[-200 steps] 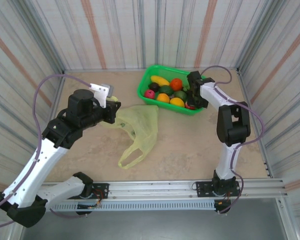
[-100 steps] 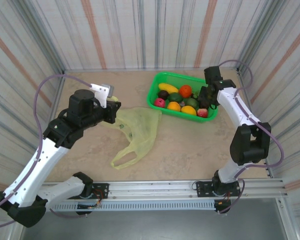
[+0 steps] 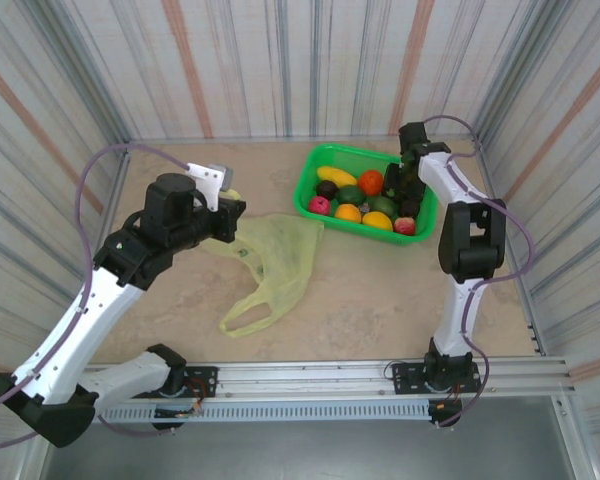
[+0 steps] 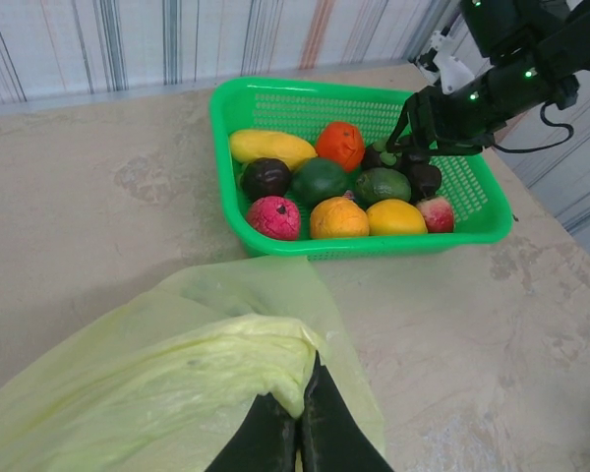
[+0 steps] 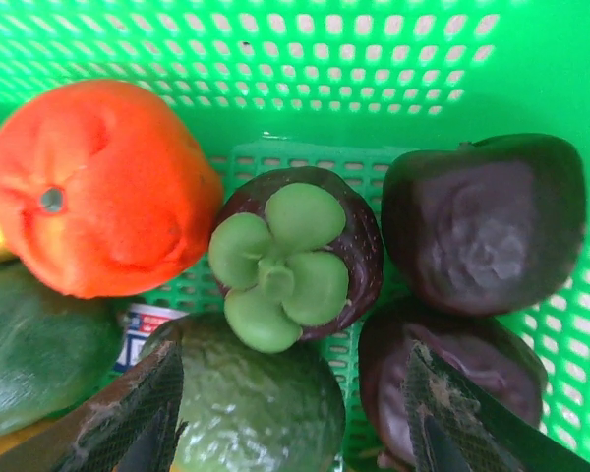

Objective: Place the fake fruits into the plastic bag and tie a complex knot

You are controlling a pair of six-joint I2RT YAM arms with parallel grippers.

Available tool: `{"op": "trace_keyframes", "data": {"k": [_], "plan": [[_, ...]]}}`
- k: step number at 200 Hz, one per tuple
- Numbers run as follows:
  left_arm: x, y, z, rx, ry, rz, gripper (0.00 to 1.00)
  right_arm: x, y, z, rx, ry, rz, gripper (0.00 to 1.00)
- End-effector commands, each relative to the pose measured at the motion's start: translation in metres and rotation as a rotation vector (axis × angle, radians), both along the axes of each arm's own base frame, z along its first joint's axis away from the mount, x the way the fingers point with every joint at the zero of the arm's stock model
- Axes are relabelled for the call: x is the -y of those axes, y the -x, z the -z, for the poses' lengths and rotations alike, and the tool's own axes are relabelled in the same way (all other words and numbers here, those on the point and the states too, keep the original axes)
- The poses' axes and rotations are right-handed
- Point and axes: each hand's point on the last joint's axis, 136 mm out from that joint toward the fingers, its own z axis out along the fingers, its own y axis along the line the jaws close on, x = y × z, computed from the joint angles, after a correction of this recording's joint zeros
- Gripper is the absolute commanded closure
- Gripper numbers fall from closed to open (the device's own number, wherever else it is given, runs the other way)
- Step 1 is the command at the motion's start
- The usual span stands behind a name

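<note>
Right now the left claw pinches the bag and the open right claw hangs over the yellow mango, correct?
No: the right wrist view shows the open right claw over a dark purple mangosteen instead. The left claw does pinch the plastic bag.

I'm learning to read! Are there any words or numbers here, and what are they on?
No text is readable.
Small red, white and blue label between the orange and the avocado in the basket: too blurred to read.
Small dark print on the plastic bag: too small to read.
</note>
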Motion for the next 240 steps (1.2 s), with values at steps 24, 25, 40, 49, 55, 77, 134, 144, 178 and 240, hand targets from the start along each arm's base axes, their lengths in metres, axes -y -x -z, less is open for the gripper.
{"op": "trace_keyframes", "data": {"k": [24,25,40,49,55,77,134,144,178,240], "plan": [[-0.001,-0.005,-0.007,0.015,-0.002,-0.008,1.0,0.0,-0.018,0.026,-0.049,-0.002,-0.031,0.3],[-0.001,-0.005,-0.007,0.015,-0.002,-0.008,1.0,0.0,-0.018,0.027,-0.05,-0.004,-0.03,0.3],[0.0,-0.005,-0.009,0.017,-0.001,-0.005,1.0,-0.001,-0.023,0.037,-0.061,-0.008,-0.031,0.3],[0.0,-0.006,-0.009,0.017,-0.004,-0.003,1.0,-0.001,-0.022,0.047,-0.08,-0.007,-0.031,0.3],[0.001,-0.006,-0.009,0.016,-0.003,-0.001,1.0,-0.002,-0.029,0.043,-0.064,-0.012,-0.031,0.3],[0.001,-0.006,-0.01,0.017,-0.005,-0.001,1.0,-0.005,-0.031,0.051,-0.075,-0.032,-0.032,0.32],[0.001,-0.009,-0.01,0.021,-0.011,-0.007,1.0,-0.003,-0.032,0.033,-0.042,-0.034,-0.028,0.48],[0.001,-0.009,-0.011,0.025,-0.014,-0.005,1.0,-0.003,-0.033,0.017,-0.01,-0.036,-0.023,0.5],[0.0,-0.006,-0.021,0.047,-0.012,0.006,1.0,-0.006,-0.03,-0.06,0.144,-0.063,-0.018,0.51],[-0.002,0.004,-0.028,0.066,0.014,0.032,1.0,-0.087,0.039,-0.153,0.316,-0.242,-0.242,0.52]]}}
